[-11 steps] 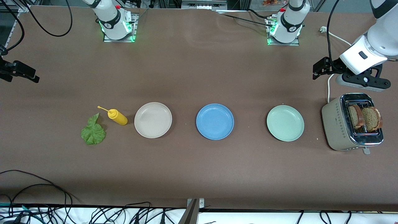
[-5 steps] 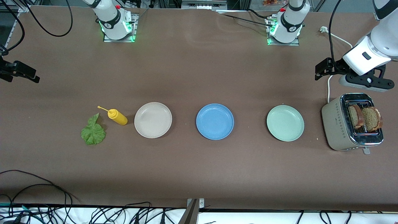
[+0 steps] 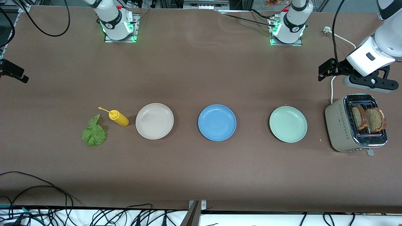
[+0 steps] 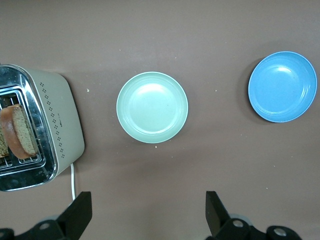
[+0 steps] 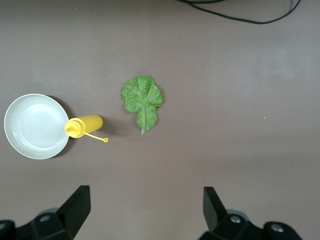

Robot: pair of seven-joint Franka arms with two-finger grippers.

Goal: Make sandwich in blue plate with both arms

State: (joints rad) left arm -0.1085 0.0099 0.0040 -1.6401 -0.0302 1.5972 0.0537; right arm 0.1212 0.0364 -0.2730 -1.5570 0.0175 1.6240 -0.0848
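The blue plate (image 3: 217, 122) (image 4: 282, 86) lies bare at mid-table between a beige plate (image 3: 154, 121) and a mint-green plate (image 3: 288, 124). Two brown bread slices (image 3: 368, 118) (image 4: 20, 131) stand upright in a toaster (image 3: 340, 125). A green lettuce leaf (image 3: 94, 133) (image 5: 142, 100) lies flat toward the right arm's end. My left gripper (image 3: 369, 82) (image 4: 149, 210) hangs open and holds nothing, over the table beside the toaster. My right gripper (image 3: 12, 72) (image 5: 147, 207) hovers open over the table's end past the lettuce, holding nothing.
A yellow squeeze bottle (image 3: 118, 117) (image 5: 84, 125) lies on its side between the lettuce and the beige plate (image 5: 35, 126). The mint-green plate (image 4: 152, 107) sits beside the toaster (image 4: 55, 125). A white cord (image 3: 332, 84) trails from the toaster. Cables run along the table's near edge.
My right gripper has slid outward toward the table's end, now partly out of the front view. My left hand shifted slightly toward its end of the table, then held still.
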